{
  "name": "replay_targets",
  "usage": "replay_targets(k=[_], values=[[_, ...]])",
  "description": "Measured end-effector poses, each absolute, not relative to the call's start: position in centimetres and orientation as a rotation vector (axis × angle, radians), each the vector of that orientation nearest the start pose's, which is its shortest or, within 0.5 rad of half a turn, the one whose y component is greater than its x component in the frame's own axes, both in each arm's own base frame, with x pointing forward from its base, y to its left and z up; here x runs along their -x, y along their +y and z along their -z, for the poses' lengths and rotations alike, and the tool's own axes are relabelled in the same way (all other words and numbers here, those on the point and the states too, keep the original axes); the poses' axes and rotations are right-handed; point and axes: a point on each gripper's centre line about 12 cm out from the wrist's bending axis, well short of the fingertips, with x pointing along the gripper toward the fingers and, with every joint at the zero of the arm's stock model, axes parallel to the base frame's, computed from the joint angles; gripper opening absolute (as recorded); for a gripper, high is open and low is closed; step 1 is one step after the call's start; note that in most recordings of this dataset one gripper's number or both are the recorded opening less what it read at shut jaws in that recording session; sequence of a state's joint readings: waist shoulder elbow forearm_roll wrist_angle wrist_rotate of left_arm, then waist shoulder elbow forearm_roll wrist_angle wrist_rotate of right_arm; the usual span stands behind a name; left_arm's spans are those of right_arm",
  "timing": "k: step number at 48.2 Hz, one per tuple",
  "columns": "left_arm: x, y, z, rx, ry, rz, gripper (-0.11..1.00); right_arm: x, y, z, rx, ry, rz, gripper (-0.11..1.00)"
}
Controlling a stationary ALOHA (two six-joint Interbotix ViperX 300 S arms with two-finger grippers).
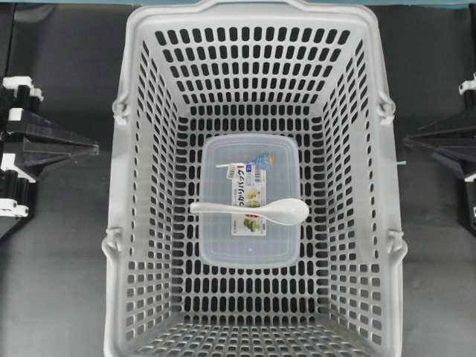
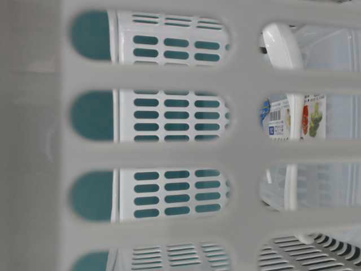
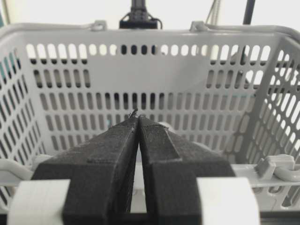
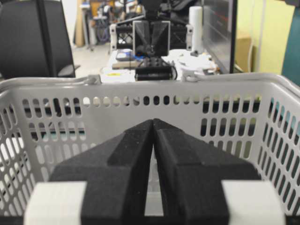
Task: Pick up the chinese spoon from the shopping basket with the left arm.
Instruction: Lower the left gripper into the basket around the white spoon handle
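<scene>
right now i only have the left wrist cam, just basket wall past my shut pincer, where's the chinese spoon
Observer: Overhead, the chinese spoon lies flat on a clear food container in the middle of the shopping basket.
Operator: which way does it point
Observer: Its handle points toward the left arm and its bowl toward the opposite wall.
Operator: is the right pincer in the way
Observer: No, the right pincer is shut and sits outside the basket, facing its wall.
</scene>
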State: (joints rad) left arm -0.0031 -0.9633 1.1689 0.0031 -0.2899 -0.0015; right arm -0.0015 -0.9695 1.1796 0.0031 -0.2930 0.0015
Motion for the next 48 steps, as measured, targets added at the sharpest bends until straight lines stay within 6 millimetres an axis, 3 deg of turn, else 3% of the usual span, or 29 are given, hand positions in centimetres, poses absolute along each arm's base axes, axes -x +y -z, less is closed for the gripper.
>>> replay_targets(k=[4, 14, 24, 28, 34, 42, 48], values=[[-20.1, -0.1, -29.7, -0.007, -0.063, 0.006, 0.0, -19.8, -0.1, -29.3, -0.012, -0.083, 0.004, 0.0], [-22.2, -0.1, -32.0, -0.021, 0.048, 0.005, 0.0, -19.8, -0.1, -29.3, -0.038, -0.081, 0.008, 0.0], [-26.1, -0.8, -33.2, -0.039, 0.298, 0.03, 0.0, -19.8, -0.6, -29.2, -0.09, -0.075, 0.033, 0.0], [-27.7, -1.0, -32.9, -0.045, 0.412, 0.035, 0.0, -19.8, -0.8, -29.1, -0.111, -0.065, 0.038, 0.03], [-30.4, -1.0, -32.7, -0.044, 0.542, 0.031, 0.0, -19.8, -0.8, -28.9, -0.125, -0.052, 0.041, 0.23], [-33.9, -1.4, -32.0, -0.049, 0.632, 0.036, 0.0, -19.8, -0.8, -28.8, -0.127, -0.039, 0.042, 0.65], [-36.2, -1.7, -30.9, -0.055, 0.704, 0.042, 0.0, -19.8, -0.9, -28.7, -0.127, -0.031, 0.048, 0.71]])
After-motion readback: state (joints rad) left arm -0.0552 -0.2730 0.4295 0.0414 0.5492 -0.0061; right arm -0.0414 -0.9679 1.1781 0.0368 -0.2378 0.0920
